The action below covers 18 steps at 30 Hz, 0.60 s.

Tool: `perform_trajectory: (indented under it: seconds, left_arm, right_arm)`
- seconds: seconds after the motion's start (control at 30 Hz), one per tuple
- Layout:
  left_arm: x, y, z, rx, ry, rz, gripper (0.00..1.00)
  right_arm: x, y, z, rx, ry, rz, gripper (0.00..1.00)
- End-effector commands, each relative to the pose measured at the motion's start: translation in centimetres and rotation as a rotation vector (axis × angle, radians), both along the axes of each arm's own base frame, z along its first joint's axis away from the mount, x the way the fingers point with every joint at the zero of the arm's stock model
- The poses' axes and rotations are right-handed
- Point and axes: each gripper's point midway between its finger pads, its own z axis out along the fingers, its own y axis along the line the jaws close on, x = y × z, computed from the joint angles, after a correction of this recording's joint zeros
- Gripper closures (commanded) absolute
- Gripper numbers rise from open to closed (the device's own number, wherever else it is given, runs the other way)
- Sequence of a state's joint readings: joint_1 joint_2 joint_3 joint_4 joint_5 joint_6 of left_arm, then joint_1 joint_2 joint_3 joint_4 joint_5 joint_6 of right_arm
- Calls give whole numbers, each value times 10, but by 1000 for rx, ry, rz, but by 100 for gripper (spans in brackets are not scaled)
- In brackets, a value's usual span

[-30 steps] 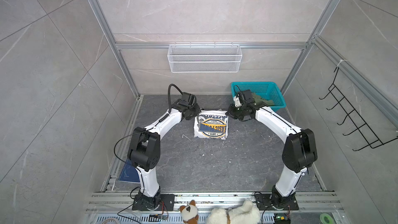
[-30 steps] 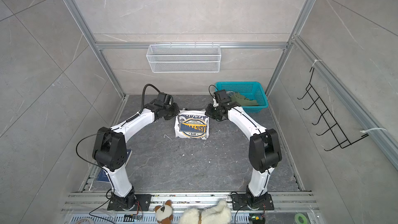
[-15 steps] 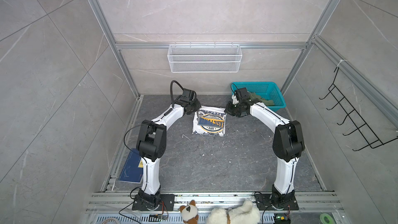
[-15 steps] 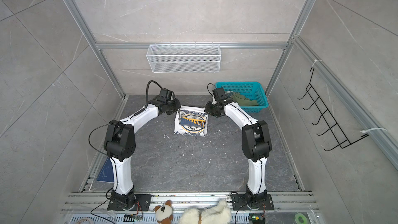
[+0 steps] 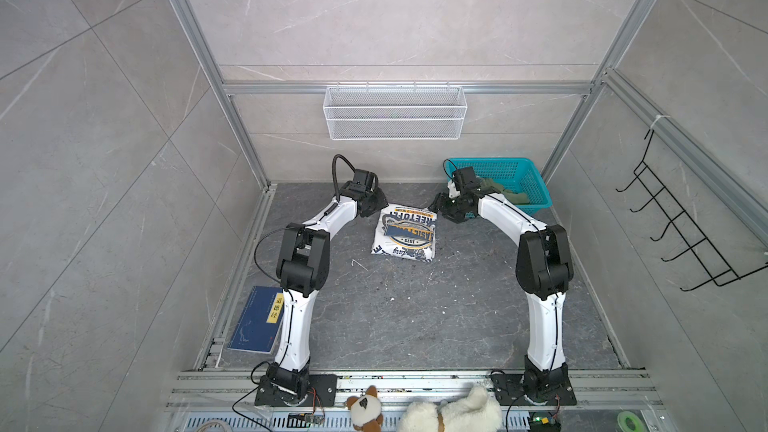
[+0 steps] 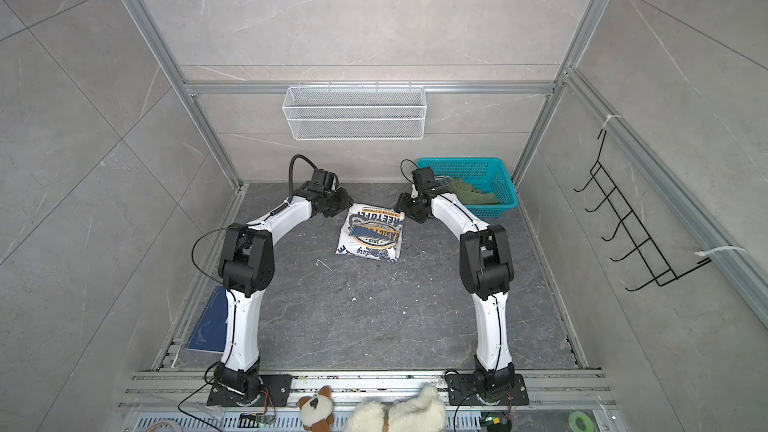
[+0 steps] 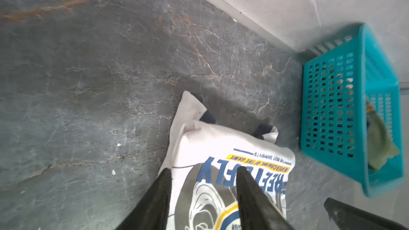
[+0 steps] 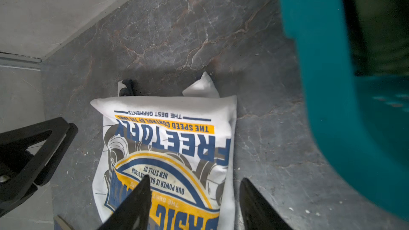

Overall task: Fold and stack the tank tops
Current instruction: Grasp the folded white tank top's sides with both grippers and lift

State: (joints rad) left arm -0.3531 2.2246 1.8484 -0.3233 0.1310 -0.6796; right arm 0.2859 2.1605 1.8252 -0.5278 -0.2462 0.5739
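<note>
The white tank top (image 5: 405,234) (image 6: 371,234) lies folded into a small rectangle on the dark floor, badge print up. My left gripper (image 5: 376,205) (image 7: 203,169) hovers open over its far left corner, with printed cloth (image 7: 221,151) showing between the fingers and nothing gripped. At the far right corner my right gripper (image 5: 440,207) (image 8: 195,178) is open too, straddling the side edge of the white top (image 8: 168,142). The olive green tank top (image 5: 505,195) (image 6: 473,195) lies crumpled in the teal basket.
The teal basket (image 5: 536,201) (image 7: 332,107) stands at the back right, close to my right gripper. A white wire shelf (image 5: 395,112) hangs on the back wall, with a black hook rack (image 5: 685,238) on the right wall. A blue book (image 5: 257,320) lies front left and plush toys (image 5: 453,413) sit at the front.
Both grippers, shut on the white top's far edge a second ago, have opened and let it go. The top has shifted slightly toward the back wall and lies flat.
</note>
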Motion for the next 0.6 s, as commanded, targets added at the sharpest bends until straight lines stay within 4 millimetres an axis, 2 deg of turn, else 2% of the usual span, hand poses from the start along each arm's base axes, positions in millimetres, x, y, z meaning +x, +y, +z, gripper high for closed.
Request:
perform_trajectory:
  seconds: [0.0, 0.07, 0.17, 0.33, 0.57]
  left_arm:
    - [2, 9, 47, 37, -87, -4, 39]
    - [-9, 19, 59, 81, -94, -2, 36]
    - [-34, 24, 55, 95, -79, -43, 35]
    - [-67, 23, 14, 106, 29, -129, 34]
    - [-87, 11, -29, 13, 103, -167, 31]
  right_arm:
    - [6, -7, 31, -42, -71, 17, 29]
    - [-4, -10, 41, -56, -91, 32, 29]
    - [-22, -9, 38, -46, -87, 56, 29]
    - [-57, -1, 3, -43, -16, 80, 28]
    - [-82, 20, -42, 12, 70, 101, 22]
